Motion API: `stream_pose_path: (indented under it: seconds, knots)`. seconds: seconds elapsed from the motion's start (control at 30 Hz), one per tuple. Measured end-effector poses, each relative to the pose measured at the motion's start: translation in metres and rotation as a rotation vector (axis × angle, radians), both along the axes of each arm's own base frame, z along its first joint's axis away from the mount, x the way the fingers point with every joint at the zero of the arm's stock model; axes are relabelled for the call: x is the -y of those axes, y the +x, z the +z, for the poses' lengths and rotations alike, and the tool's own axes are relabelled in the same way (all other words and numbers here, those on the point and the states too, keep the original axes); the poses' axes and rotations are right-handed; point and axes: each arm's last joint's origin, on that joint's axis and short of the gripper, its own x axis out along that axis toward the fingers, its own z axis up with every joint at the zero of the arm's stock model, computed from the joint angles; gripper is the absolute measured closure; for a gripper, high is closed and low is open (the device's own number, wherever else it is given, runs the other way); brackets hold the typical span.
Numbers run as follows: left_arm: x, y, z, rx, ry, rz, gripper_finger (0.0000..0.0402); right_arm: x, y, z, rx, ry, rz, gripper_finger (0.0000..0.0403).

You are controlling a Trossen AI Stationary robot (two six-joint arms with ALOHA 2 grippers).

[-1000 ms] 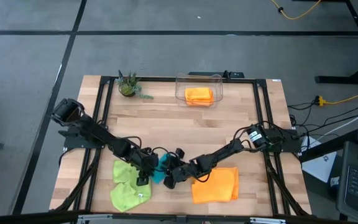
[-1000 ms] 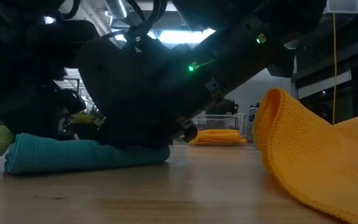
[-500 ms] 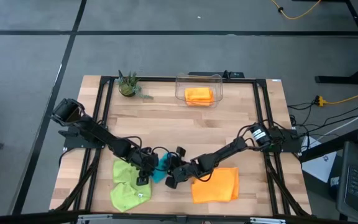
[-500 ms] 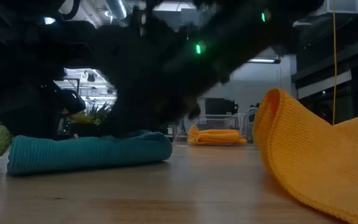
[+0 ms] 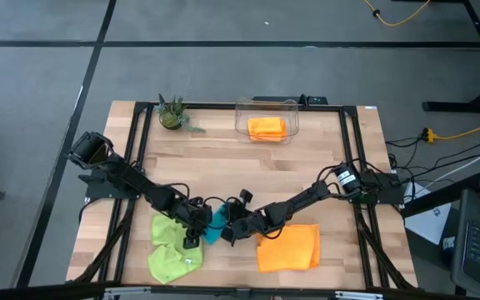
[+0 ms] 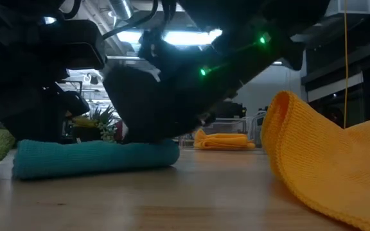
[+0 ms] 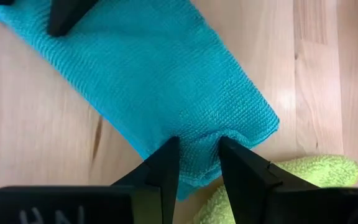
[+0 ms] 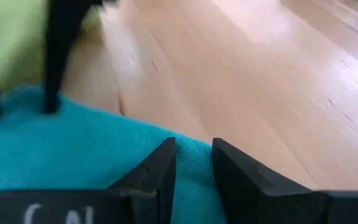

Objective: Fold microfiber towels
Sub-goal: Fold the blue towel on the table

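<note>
A teal towel (image 5: 214, 225) lies as a folded band on the table (image 5: 248, 167) near its front, thick and flat in the low view (image 6: 95, 158). My left gripper (image 7: 197, 157) is shut on one end of it and my right gripper (image 8: 193, 163) on the other end; the two meet over it (image 5: 211, 229). A lime green towel (image 5: 172, 250) lies crumpled at the front left. An orange towel (image 5: 290, 247) lies at the front right, one edge humped up (image 6: 288, 122). My left gripper pinches the teal towel's end edge (image 7: 199, 142) between its two fingers, beside the corner next to the green towel (image 7: 291, 173). The fingers slant down onto it. The cloth puckers between them and the towel lies flat on the table. My right gripper pinches the teal towel's edge (image 8: 191, 149) between its two fingers, slanting down from the table's right. How many layers it has, I cannot tell. The towel rests on the table below the fingers (image 8: 160, 168).
A clear bin (image 5: 267, 108) with a folded orange towel (image 5: 267, 127) in it stands at the far middle, a small potted plant (image 5: 172, 115) at the far left. Bare wood lies between the bin and the arms.
My right gripper has risen a little and shifted toward the far edge, rolling its wrist, still shut on the teal towel. The towel's right end has plumped up slightly; the rest stays flat on the table.
</note>
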Motion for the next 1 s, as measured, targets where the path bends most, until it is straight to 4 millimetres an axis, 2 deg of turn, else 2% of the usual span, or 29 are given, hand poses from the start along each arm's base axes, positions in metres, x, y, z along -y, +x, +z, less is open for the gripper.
stream_pose_path:
  seconds: [0.2, 0.4, 0.5, 0.7, 0.87, 1.0]
  knots:
    - [-0.001, 0.001, 0.0, 0.028, 0.052, -0.027, 0.0292, 0.005, -0.013, -0.008, -0.137, -0.017, -0.079, 0.0295]
    - [-0.007, 0.004, 0.0, 0.036, 0.074, -0.028, 0.0292, 0.007, -0.015, -0.004, -0.16, -0.058, -0.08, 0.0295]
    - [-0.01, 0.004, 0.0, 0.028, 0.067, -0.034, 0.0292, 0.007, -0.016, 0.008, -0.181, -0.069, -0.045, 0.0295]
    - [-0.011, 0.001, 0.002, -0.011, 0.039, -0.06, 0.0292, 0.003, -0.024, 0.047, -0.186, -0.077, -0.022, 0.0295]
    - [-0.013, -0.003, 0.014, 0.016, 0.039, -0.065, 0.0292, -0.013, -0.031, 0.069, -0.208, -0.085, 0.175, 0.0295]
    - [-0.016, -0.007, 0.031, 0.085, 0.042, -0.077, 0.0292, -0.027, -0.034, 0.068, -0.248, -0.086, 0.39, 0.0295]
